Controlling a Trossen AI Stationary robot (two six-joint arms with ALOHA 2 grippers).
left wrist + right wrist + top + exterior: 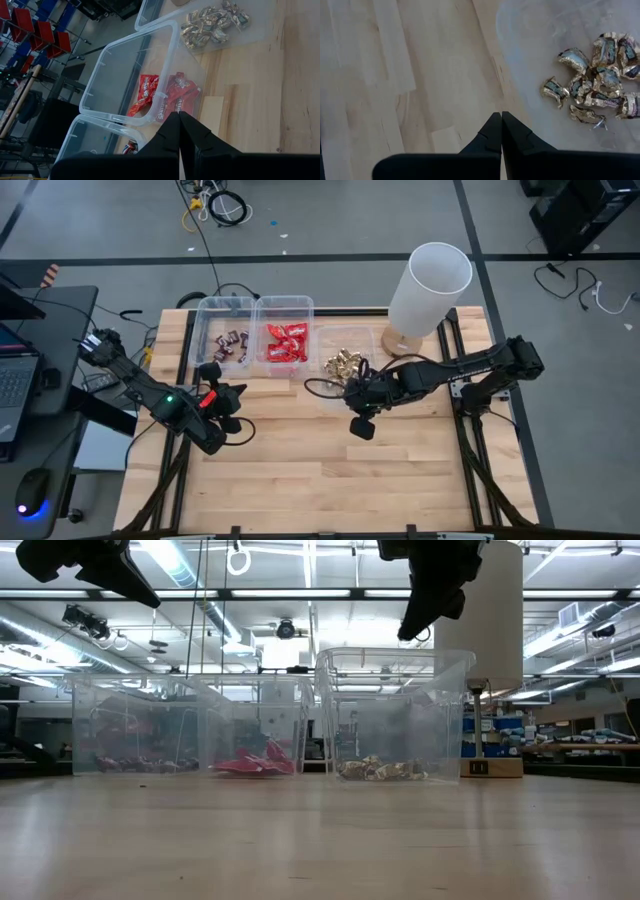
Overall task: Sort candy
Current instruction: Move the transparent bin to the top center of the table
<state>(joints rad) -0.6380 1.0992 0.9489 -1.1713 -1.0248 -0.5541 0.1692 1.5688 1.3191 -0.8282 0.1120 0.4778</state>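
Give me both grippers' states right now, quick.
Left gripper: closed, holding nothing.
Right gripper: closed, holding nothing.

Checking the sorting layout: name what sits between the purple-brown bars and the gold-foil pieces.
The red packets, in the middle clear bin, sit between the purple-brown bars and gold-foil pieces; the high view shows it.
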